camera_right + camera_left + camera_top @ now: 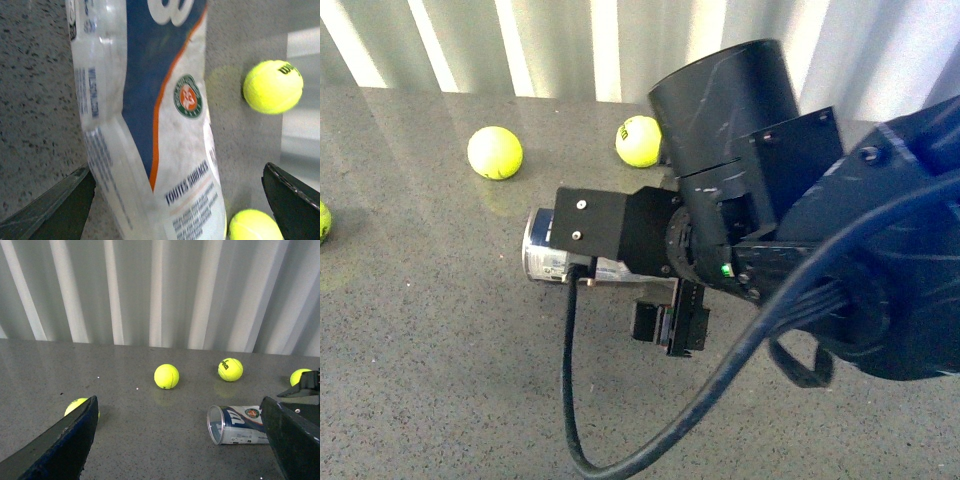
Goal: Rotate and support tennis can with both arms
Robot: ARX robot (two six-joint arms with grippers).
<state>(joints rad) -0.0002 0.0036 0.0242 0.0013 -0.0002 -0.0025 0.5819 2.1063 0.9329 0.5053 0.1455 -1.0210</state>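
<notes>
— Where's the tennis can [237, 424]?
— On its side on the grey desk [440, 380], between the fingers of the right gripper [177, 170]. They stand wide, one clear of the plastic.
— Anything written on it?
— A white W on blue, a round red-green emblem [187, 96], and "TOUTES SURFACES".
— And the left gripper [178, 405]?
— Spread wide too, off to one side of the can. Yellow tennis balls [166, 376] lie nearby.

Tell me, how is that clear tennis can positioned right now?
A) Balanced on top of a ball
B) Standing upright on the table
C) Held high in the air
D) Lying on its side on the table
D: in the left wrist view the tennis can lies lengthwise on the table, with its open, silver-rimmed mouth facing sideways rather than up.
</notes>
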